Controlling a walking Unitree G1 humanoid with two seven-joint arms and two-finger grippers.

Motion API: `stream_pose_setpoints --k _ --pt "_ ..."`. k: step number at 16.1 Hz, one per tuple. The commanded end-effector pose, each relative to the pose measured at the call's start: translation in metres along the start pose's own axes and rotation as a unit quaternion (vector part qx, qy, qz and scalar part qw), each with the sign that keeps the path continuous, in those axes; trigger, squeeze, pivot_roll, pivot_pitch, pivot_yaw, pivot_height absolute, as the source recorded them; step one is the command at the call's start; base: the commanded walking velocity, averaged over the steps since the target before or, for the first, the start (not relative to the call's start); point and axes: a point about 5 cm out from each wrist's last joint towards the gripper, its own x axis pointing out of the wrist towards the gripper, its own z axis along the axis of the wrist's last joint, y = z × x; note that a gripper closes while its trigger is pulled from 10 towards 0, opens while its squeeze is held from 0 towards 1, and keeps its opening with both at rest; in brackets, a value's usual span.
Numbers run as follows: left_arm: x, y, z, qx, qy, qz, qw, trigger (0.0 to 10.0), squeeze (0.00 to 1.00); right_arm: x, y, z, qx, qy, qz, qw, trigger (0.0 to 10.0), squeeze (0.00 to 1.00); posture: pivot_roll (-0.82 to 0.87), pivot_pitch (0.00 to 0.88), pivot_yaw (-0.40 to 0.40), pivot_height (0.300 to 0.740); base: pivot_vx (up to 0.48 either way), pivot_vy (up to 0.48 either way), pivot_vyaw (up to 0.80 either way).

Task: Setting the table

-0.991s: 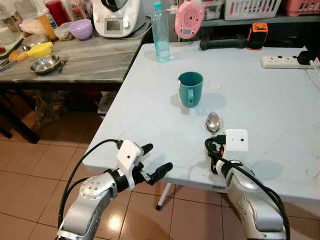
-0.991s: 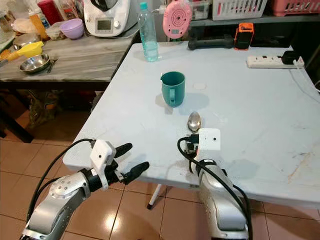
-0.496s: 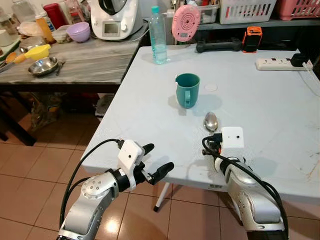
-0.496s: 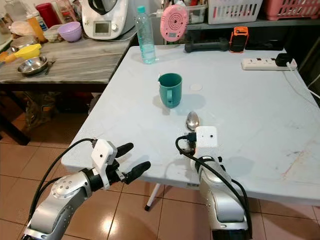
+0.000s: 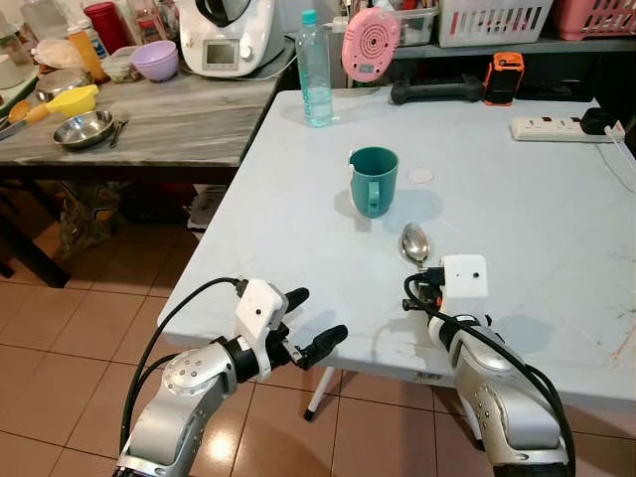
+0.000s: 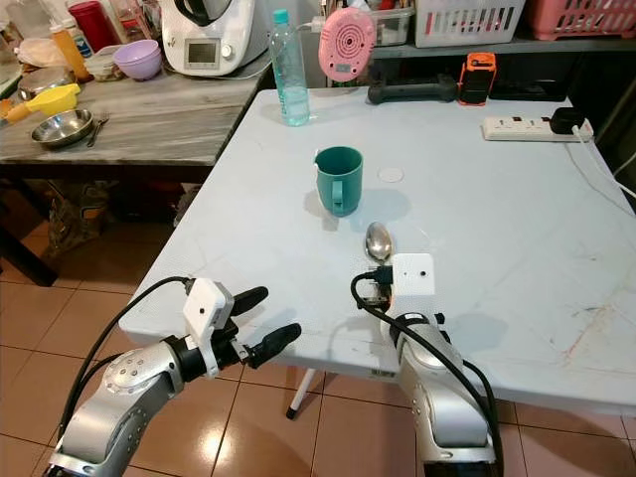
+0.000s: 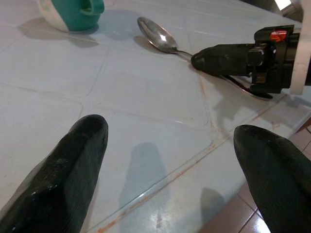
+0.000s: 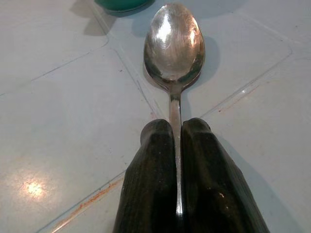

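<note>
A teal mug (image 5: 375, 180) stands upright near the middle of the white table (image 5: 517, 199). Just in front of it lies a metal spoon (image 5: 414, 243), bowl toward the mug, handle running back between my right gripper's fingers. My right gripper (image 8: 177, 133) is shut on the spoon handle, low on the table surface, with the spoon's bowl (image 8: 173, 41) stretching out ahead of it. My left gripper (image 5: 313, 320) is open at the table's near left edge, its fingertips (image 7: 73, 155) spread wide with nothing between them, pointing toward the spoon (image 7: 158, 36) and the mug (image 7: 73, 12).
A water bottle (image 5: 315, 70) and a pink round device (image 5: 370, 45) stand at the table's far edge. A power strip (image 5: 552, 128) and an orange-black object (image 5: 505, 75) lie at the back right. A wooden counter (image 5: 149, 119) with bowls and an appliance stands to the left. Tiled floor lies below.
The head camera has shifted slightly. My right gripper with the spoon stays in about the same place in front of the mug. The left gripper has not moved.
</note>
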Motion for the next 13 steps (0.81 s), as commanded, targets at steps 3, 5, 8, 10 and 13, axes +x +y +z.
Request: stream_pose_setpoints --k 3,5,8,10,13 --pt "-0.001 0.012 -0.004 0.026 0.017 0.042 0.999 10.0 0.00 -0.007 0.008 -0.026 -0.017 0.053 0.033 0.998 0.0 0.00 -0.19 0.085 0.142 0.740 0.000 0.000 0.00" --pt "0.000 0.014 -0.003 0.022 0.010 0.050 0.998 10.0 0.00 -0.015 0.016 -0.010 -0.042 0.004 0.058 0.997 0.0 0.00 -0.19 0.085 0.138 0.740 0.000 0.000 0.00" --pt "0.000 0.017 0.000 0.021 -0.010 0.077 0.997 10.0 0.00 -0.026 0.019 0.005 -0.034 -0.066 0.076 0.994 0.0 0.00 -0.19 0.083 0.132 0.740 0.000 0.000 0.00" --pt "0.000 0.028 0.005 0.033 -0.027 0.132 0.990 10.0 0.00 -0.034 0.020 0.017 -0.036 -0.116 0.072 0.990 0.0 0.00 -0.19 0.084 0.130 0.740 0.000 0.000 0.00" --pt "-0.004 0.045 0.006 0.025 -0.036 0.233 0.971 10.0 0.00 -0.038 0.018 0.033 -0.067 -0.169 0.056 0.982 0.0 0.00 -0.20 0.082 0.134 0.740 0.000 0.000 0.00"
